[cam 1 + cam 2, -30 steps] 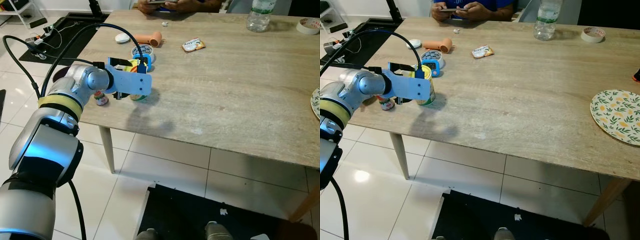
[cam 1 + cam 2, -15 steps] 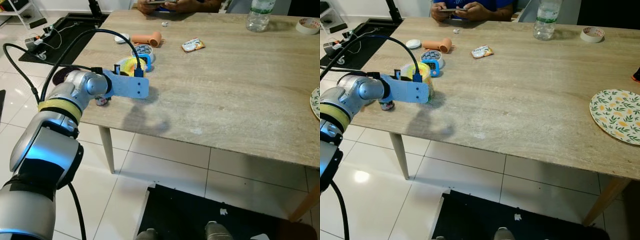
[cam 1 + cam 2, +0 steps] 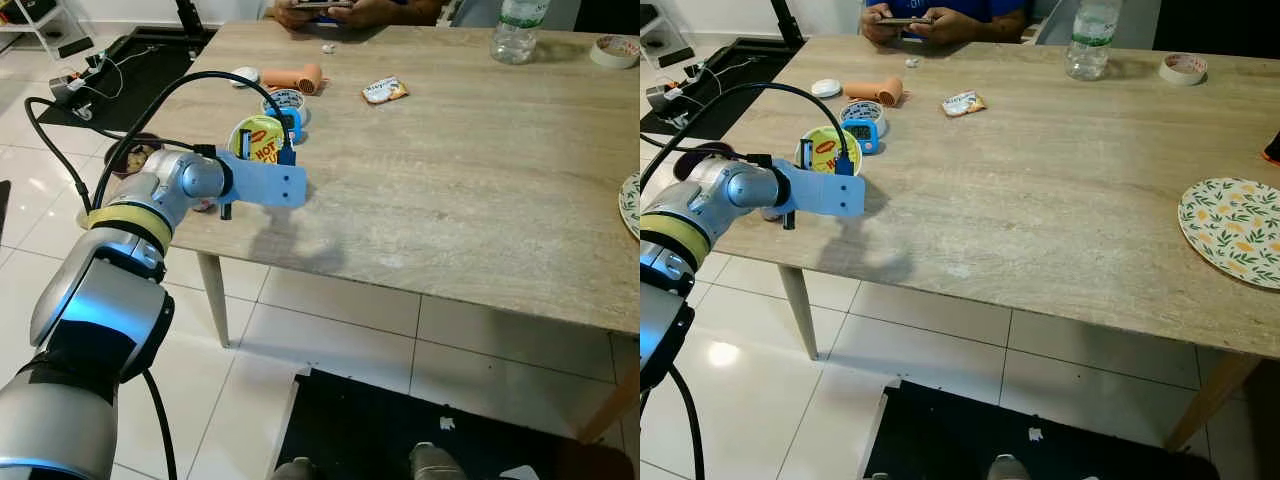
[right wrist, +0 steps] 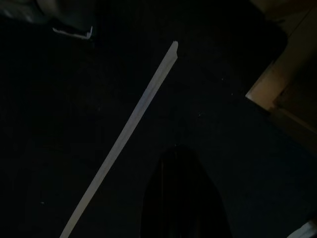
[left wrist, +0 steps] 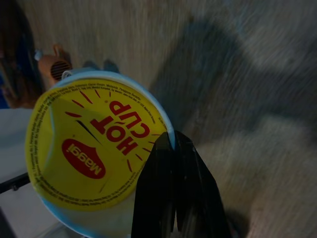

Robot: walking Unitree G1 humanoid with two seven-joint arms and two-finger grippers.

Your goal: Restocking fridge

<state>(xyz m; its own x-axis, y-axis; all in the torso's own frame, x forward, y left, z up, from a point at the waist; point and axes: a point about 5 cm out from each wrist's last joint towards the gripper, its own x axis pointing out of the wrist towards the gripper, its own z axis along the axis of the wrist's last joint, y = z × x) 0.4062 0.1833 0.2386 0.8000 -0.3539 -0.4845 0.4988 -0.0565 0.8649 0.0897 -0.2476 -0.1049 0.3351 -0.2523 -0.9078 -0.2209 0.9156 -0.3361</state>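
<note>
Blue wrist plate (image 3: 268, 186) hides the noodle cup's (image 3: 258, 140) body.

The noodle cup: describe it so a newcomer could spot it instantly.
On the wooden table, go to its near left corner. The noodle cup is tipped in the left tool, its round yellow lid with red "Hot Cup" lettering facing up, unlike the small blue timer behind it.

The noodle cup (image 3: 262, 142) has a yellow lid with a red logo; the table (image 3: 480, 170) is pale wood-grain. The plate (image 3: 1235, 220) is white with yellow-green leaves.
</note>
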